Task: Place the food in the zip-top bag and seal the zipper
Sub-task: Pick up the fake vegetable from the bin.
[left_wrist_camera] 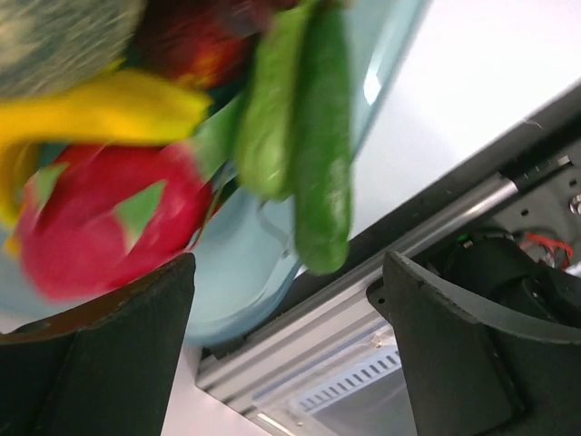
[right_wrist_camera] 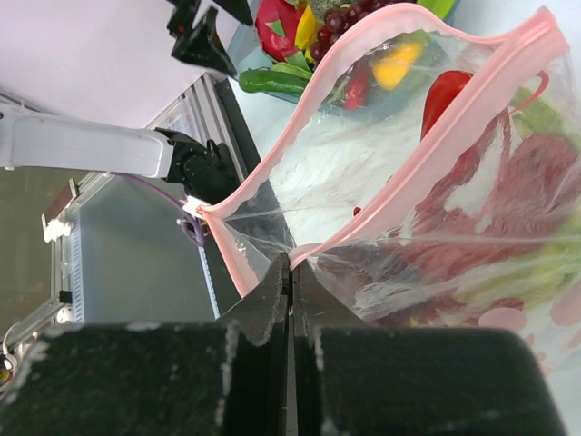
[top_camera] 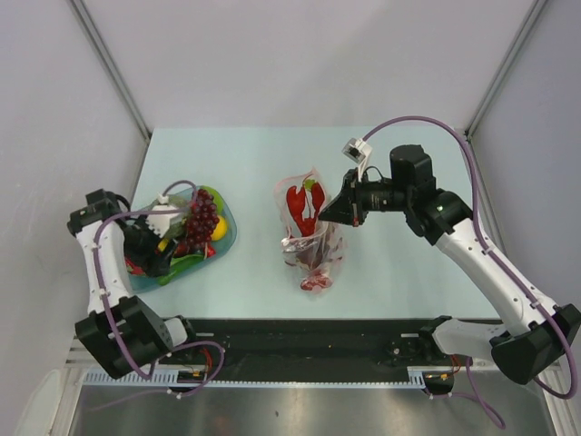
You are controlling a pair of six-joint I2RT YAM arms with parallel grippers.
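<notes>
The left pincer (left_wrist_camera: 289,272), open, had the food (left_wrist_camera: 309,145) just ahead, while the right pincer (right_wrist_camera: 290,265) gripped the zip-top bag (right_wrist_camera: 436,218) by its rim.

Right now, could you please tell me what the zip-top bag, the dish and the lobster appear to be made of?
zip-top bag: thin clear plastic film, glossy; its creases catch the light.
dish: translucent blue-green, smooth with a shine; probably plastic, though glass cannot be excluded.
lobster: solid red with a slight sheen, likely moulded plastic.
</notes>
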